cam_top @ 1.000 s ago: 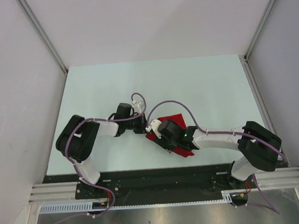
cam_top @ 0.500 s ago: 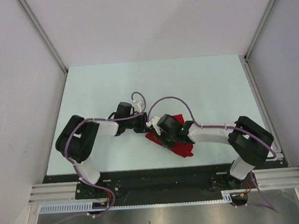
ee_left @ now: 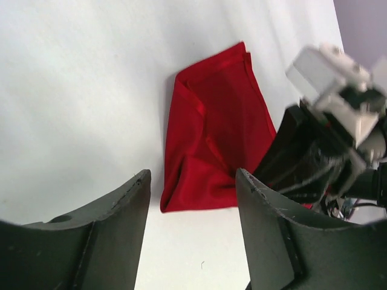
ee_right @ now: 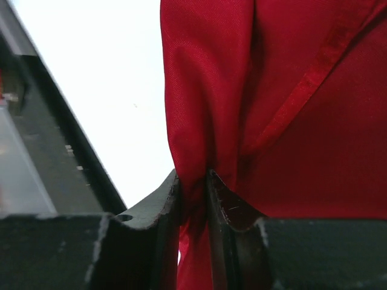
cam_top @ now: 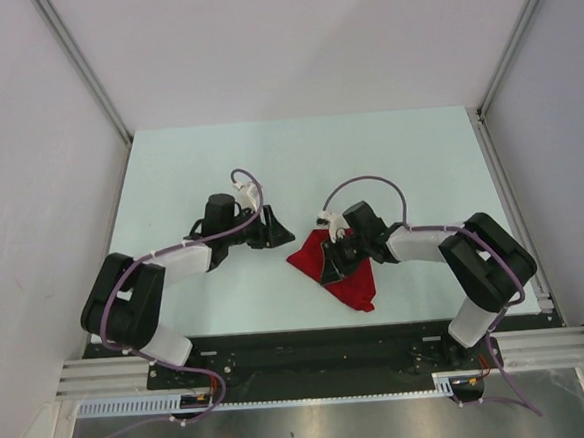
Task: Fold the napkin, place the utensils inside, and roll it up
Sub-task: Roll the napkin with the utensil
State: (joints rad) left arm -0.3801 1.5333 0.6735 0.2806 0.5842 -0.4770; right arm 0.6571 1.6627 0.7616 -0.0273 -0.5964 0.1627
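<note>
The red napkin (cam_top: 344,277) lies bunched and creased on the table, a little right of the middle near the front. My right gripper (cam_top: 331,264) sits on its left part and is shut on a raised fold of the cloth (ee_right: 193,187); red napkin (ee_right: 290,115) fills most of the right wrist view. My left gripper (cam_top: 279,232) stands open to the left of the cloth, apart from it. In the left wrist view the napkin (ee_left: 208,139) lies beyond the open gripper (ee_left: 193,181), with the right gripper (ee_left: 302,163) at its right edge. The utensils are out of view.
The pale table (cam_top: 398,161) runs back to grey walls on three sides. A black rail (cam_top: 311,343) with both arm bases runs along the near edge. Purple cables (cam_top: 355,186) loop above both wrists.
My left gripper has opened and risen. My right gripper has closed on a fold of the cloth, and the napkin is more bunched.
</note>
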